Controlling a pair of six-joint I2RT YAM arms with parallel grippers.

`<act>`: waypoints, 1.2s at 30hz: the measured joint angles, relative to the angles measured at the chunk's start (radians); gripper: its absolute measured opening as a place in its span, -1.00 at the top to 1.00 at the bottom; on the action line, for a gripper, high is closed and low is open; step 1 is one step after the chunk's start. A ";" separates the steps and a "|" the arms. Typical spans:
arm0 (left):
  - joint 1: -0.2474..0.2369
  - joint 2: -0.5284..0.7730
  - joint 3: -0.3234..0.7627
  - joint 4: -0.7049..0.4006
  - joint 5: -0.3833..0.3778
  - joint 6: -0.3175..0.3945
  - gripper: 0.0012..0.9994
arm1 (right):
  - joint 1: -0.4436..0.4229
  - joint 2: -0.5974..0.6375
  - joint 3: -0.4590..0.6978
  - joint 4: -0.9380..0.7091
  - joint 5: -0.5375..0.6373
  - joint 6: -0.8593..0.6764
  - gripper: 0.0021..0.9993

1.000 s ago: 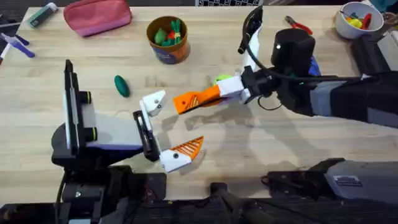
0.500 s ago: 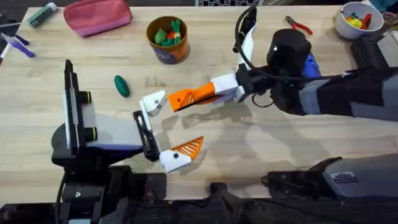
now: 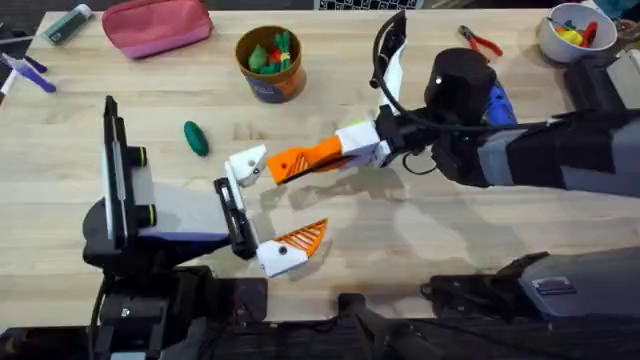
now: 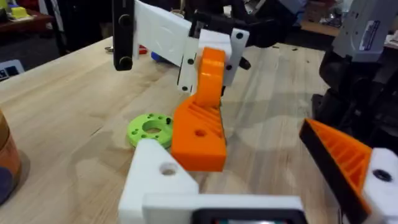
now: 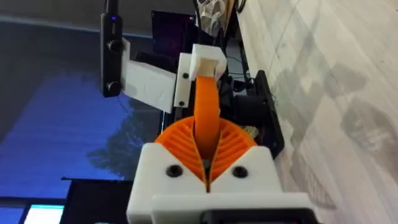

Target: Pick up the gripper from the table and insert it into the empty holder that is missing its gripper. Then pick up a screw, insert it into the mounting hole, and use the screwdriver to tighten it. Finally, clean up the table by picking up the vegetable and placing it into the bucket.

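Leftward since a second ago, the right gripper has carried the small orange wedge-shaped plastic fingertip, pinched between its pads, close to the left gripper's bare white angular holder; the left jaws are spread apart.

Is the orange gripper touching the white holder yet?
Not yet, but close. Left wrist view: the gripper, held by the right gripper, is beyond the holder, not resting against it.

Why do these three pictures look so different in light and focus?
Overhead view: even light, soft shadows on the table under the right arm, whose dark wrist looks slightly smeared. Left wrist view: the near white holder is soft, the green ring-shaped disc clearer. Right wrist view: the orange gripper is sharp, the room behind dim and bluish.
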 joint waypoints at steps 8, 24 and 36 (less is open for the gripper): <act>0.000 0.000 0.000 0.000 0.000 0.000 -0.97 | 0.010 0.000 0.000 0.000 0.020 0.003 0.98; 0.000 0.000 0.000 0.000 -0.003 0.001 -0.97 | 0.050 0.053 -0.003 0.041 0.035 0.011 0.98; 0.000 0.000 0.000 0.001 -0.003 0.003 -0.97 | 0.050 0.052 -0.003 0.089 0.030 0.023 0.98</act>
